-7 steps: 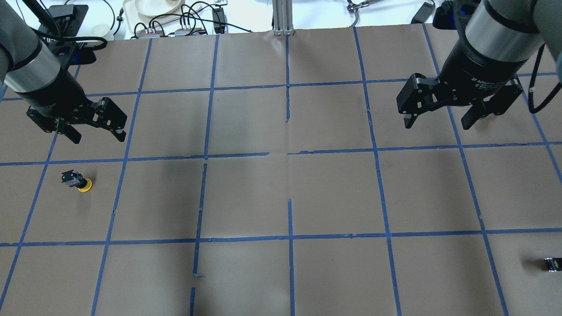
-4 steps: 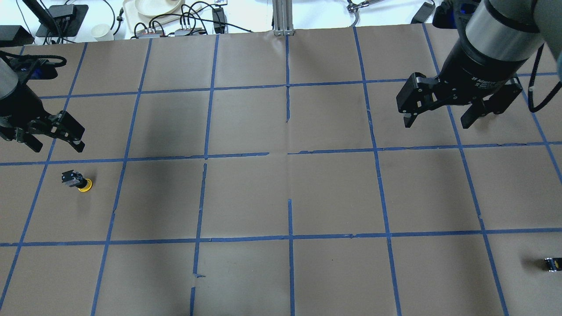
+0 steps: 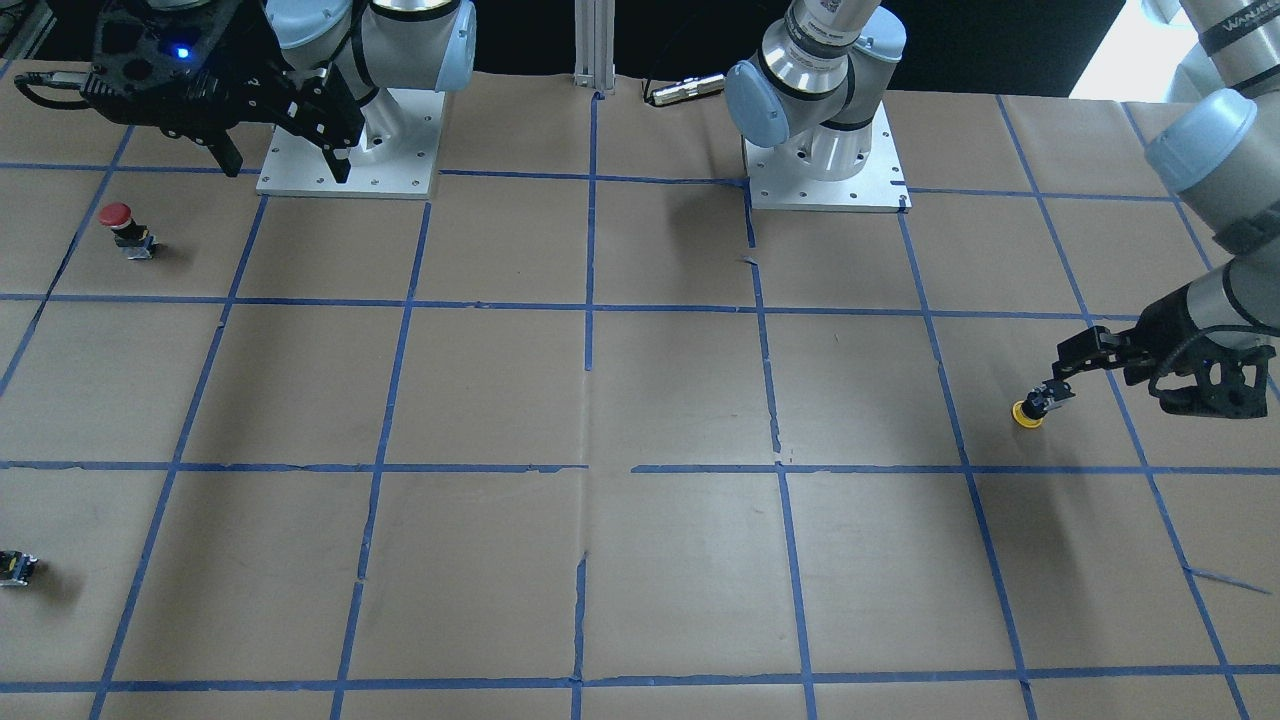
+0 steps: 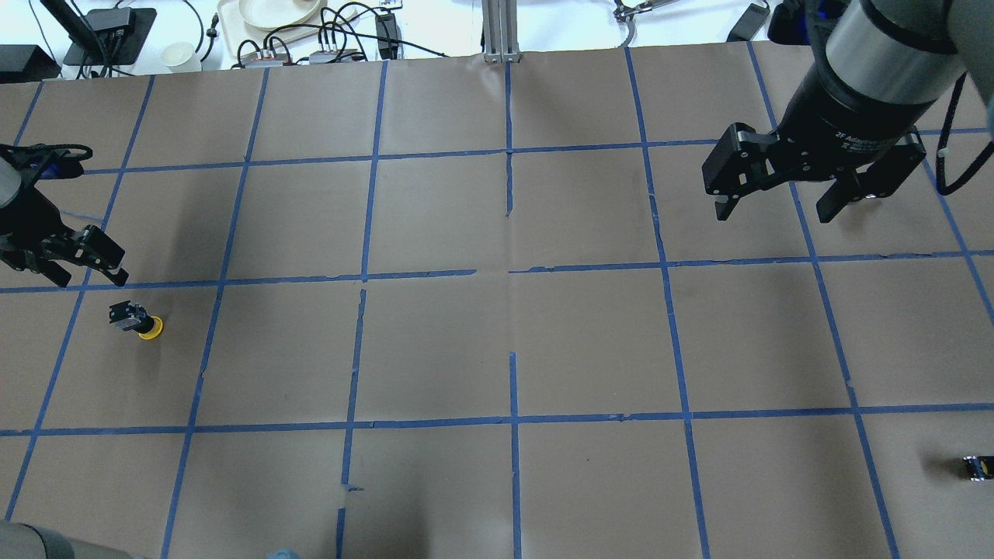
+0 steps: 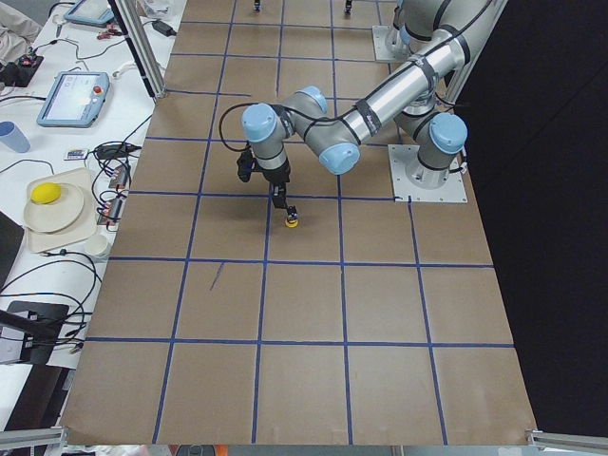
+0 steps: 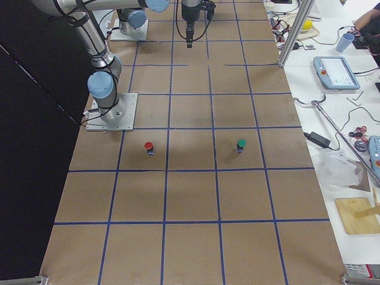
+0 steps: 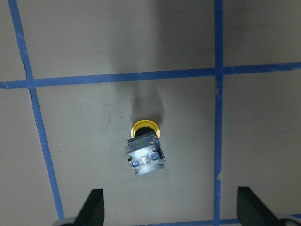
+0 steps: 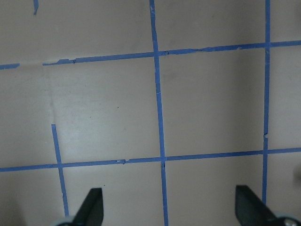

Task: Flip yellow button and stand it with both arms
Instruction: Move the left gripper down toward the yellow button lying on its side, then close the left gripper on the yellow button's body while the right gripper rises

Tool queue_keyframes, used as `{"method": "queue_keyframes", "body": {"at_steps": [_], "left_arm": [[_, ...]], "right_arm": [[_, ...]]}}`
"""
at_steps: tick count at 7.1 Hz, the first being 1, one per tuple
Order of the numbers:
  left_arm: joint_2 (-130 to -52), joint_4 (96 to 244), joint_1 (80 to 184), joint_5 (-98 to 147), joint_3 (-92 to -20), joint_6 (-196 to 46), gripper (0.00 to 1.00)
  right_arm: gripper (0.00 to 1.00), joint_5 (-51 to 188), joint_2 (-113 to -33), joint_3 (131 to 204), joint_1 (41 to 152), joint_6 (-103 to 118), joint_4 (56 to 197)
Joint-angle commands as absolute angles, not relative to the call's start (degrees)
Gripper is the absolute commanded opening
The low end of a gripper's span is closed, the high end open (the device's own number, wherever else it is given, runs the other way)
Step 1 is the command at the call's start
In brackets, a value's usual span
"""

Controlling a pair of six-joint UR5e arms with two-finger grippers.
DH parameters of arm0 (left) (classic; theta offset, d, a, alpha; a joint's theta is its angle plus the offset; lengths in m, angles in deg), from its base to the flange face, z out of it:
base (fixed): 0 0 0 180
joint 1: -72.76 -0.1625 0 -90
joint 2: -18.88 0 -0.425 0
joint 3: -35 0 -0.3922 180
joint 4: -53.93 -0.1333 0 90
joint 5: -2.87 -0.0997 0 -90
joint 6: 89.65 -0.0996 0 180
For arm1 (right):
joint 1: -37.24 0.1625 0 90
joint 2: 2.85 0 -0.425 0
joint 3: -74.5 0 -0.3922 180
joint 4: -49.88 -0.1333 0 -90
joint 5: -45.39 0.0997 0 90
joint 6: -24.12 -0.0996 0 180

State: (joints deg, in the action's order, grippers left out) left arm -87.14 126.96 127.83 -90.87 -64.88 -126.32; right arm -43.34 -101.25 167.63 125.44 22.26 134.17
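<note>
Evidently, the task is at its opening stage. The yellow button [image 4: 140, 321] is seen lying on its side at 9 o'clock of the overhead view, with its cap turned toward 4 o'clock. It is touched by neither arm, and neither the flip nor the standing is yet done.

The left gripper [image 4: 87, 276] is placed just beside it, at 11 o'clock of the button, with its jaws spread wide. In the left wrist view the button is framed ahead of the two fingertips and apart from both. A descent and a closure on the grey body are judged to be the step in hand.

The right gripper [image 4: 775, 211] is raised at 2 o'clock, well apart from the button, with its jaws likewise spread and nothing held. Its share of the work is judged to be wholly left.

The surface is brown paper [image 4: 590, 341] ruled into squares by blue tape [image 4: 513, 466]. A red button [image 3: 118, 215] is shown at 10 o'clock of the front-facing view, and a green button [image 6: 240, 144] is seen in the right view. A small switch part [image 4: 977, 468] is seen at 4 o'clock of the overhead view. Beyond the 12 o'clock edge, cables [image 4: 342, 27] and a cup [image 4: 180, 56] are laid on a white bench.
</note>
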Motion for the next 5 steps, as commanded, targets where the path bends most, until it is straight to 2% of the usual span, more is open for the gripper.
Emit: {"method": "queue_keyframes", "body": {"at_steps": [1, 3, 5], "left_arm": [[-89.7, 123.5, 126.7, -90.2, -66.3, -126.7, 0.91], [-89.7, 114.2, 125.4, -90.4, -74.1, -126.7, 0.92], [-89.6, 111.7, 125.3, -90.2, -75.7, -126.4, 0.92]], "right_arm": [[1.0, -43.3, -101.1, 167.8, 125.5, 22.2, 134.3], [1.0, -40.3, -100.6, 166.9, 125.4, 15.4, 134.3], [1.0, -29.7, -99.9, 166.8, 125.4, -0.4, 135.7]]}}
